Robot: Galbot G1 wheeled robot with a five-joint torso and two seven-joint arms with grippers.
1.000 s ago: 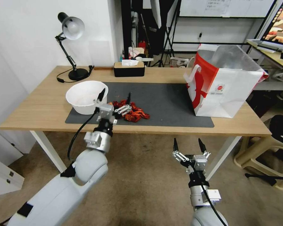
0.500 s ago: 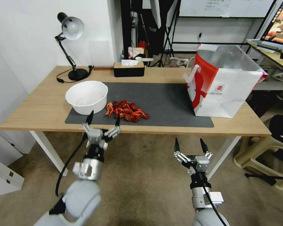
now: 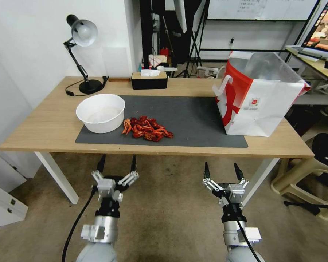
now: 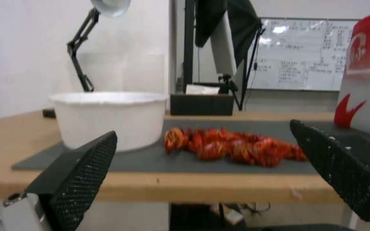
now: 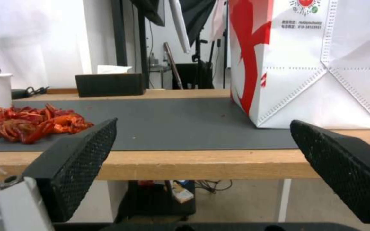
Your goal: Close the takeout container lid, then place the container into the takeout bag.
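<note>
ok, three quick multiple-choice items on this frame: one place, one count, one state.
1. Where is the red food pile?
A. On the dark mat, beside the white bowl
B. Inside that bowl
C. On bare wood

2. How many grippers are below the table front edge?
A. None
B. One
C. Two

3. How does the takeout bag stand?
A. Flat on its side
B. Upright, mouth open
C. Folded shut

Key:
1 A: the pile lies on the mat just right of the bowl.
2 C: the left gripper and the right gripper both sit below the edge, fingers spread.
3 B: the foil lining shows through the open top.
</note>
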